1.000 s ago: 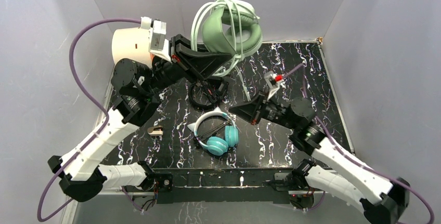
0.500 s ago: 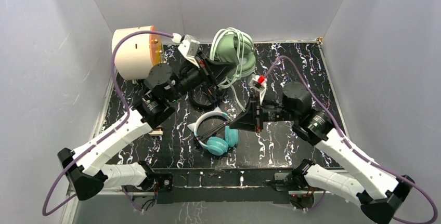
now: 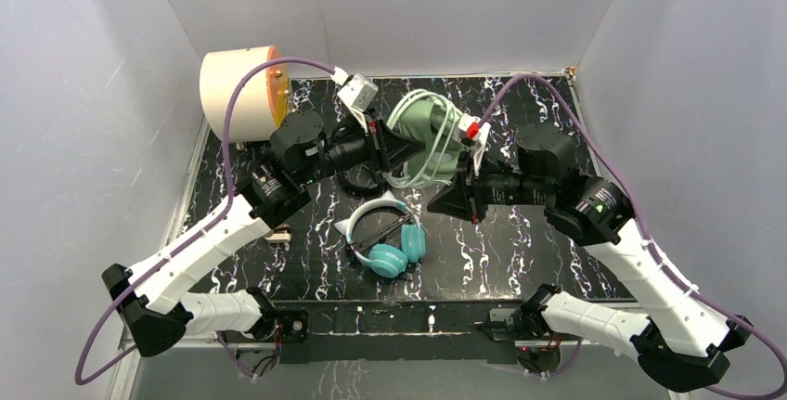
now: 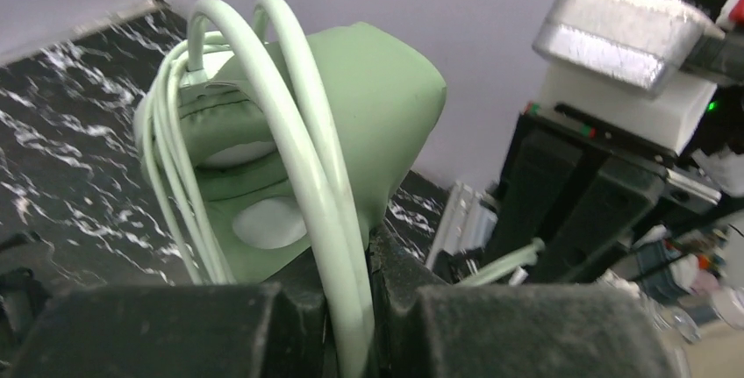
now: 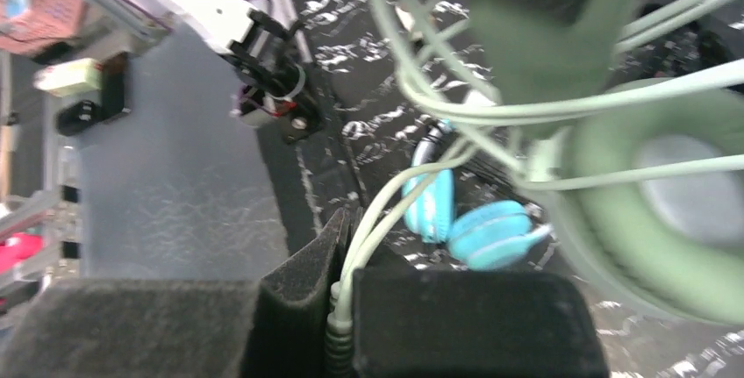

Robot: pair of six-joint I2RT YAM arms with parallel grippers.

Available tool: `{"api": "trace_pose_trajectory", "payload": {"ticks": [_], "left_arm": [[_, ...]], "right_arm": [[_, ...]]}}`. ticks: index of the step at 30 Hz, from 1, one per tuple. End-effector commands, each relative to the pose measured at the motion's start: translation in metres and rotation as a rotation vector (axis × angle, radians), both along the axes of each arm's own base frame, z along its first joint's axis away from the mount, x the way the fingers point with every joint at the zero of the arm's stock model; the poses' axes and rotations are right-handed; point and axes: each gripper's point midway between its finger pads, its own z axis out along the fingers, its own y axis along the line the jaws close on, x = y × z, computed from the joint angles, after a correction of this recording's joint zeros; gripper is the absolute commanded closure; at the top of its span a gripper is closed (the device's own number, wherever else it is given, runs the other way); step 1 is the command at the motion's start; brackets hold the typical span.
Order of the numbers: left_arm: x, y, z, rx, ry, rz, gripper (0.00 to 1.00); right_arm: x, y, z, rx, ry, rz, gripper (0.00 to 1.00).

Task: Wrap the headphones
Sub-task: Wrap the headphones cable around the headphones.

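The sage-green headset (image 3: pixel 429 133) hangs above the middle of the table with its light cable (image 3: pixel 405 174) looped round it. My left gripper (image 3: pixel 388 147) is shut on its band and cable loops, which pass between the jaws in the left wrist view (image 4: pixel 349 308); the green cup (image 4: pixel 368 106) stands above them. My right gripper (image 3: pixel 444 201) is shut on the cable's plug end (image 5: pixel 351 303) just below the headset (image 5: pixel 676 220). The teal headset (image 3: pixel 392 244) with its white band lies on the table and also shows in the right wrist view (image 5: pixel 478 224). The black headset (image 3: pixel 358 178) lies mostly hidden under my left arm.
A cream cylinder (image 3: pixel 234 94) lies on its side at the back left corner. A small beige object (image 3: pixel 277 233) sits near the left arm. Grey walls close in the black marbled table (image 3: pixel 520 251) on three sides.
My left gripper has brought the green headset down from high at the back toward the table's middle. My right arm has shifted only a little and its gripper sits right beside the headset.
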Motion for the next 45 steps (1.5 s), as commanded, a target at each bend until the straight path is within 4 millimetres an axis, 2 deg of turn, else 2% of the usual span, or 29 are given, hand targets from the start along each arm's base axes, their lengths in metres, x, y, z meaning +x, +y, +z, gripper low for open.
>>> {"api": "trace_pose_trajectory", "payload": {"ticks": [1,4,6,8,12,16,20,24,31,35,41,45], "left_arm": [[-0.037,0.003,0.01,-0.008,0.053,-0.158,1.0],[-0.051,-0.001,-0.013,0.028,0.228,-0.221,1.0],[-0.06,-0.001,-0.014,-0.019,0.303,-0.253,1.0],[-0.07,0.004,-0.005,-0.134,0.354,-0.27,1.0],[-0.074,0.004,-0.02,-0.242,0.519,-0.272,1.0],[-0.074,0.003,-0.027,-0.362,0.65,-0.288,1.0],[-0.076,-0.001,-0.031,-0.397,0.699,-0.326,1.0],[-0.075,0.003,-0.032,-0.462,0.736,-0.329,1.0],[-0.066,0.001,-0.039,-0.532,0.768,-0.322,1.0],[-0.065,-0.002,-0.034,-0.551,0.757,-0.348,1.0],[-0.063,0.001,-0.034,-0.585,0.745,-0.343,1.0],[-0.062,0.005,-0.037,-0.6,0.759,-0.33,1.0]], "right_arm": [[0.025,-0.02,-0.002,-0.151,-0.194,-0.07,1.0],[0.031,-0.018,0.0,-0.182,-0.195,-0.072,1.0],[0.031,-0.016,0.0,-0.181,-0.147,-0.085,1.0],[0.031,-0.011,-0.004,-0.156,-0.059,-0.13,1.0],[0.035,-0.01,-0.014,-0.123,0.109,-0.256,1.0],[0.041,-0.011,-0.024,-0.179,0.178,-0.311,1.0],[0.046,-0.012,-0.04,-0.275,0.216,-0.325,1.0],[0.051,-0.022,-0.055,-0.393,0.239,-0.363,1.0],[0.06,-0.019,-0.062,-0.439,0.254,-0.381,0.95],[0.065,-0.021,-0.068,-0.479,0.257,-0.4,0.89],[0.071,-0.033,-0.06,-0.532,0.23,-0.448,0.71],[0.072,-0.042,-0.057,-0.562,0.221,-0.485,0.66]]}}
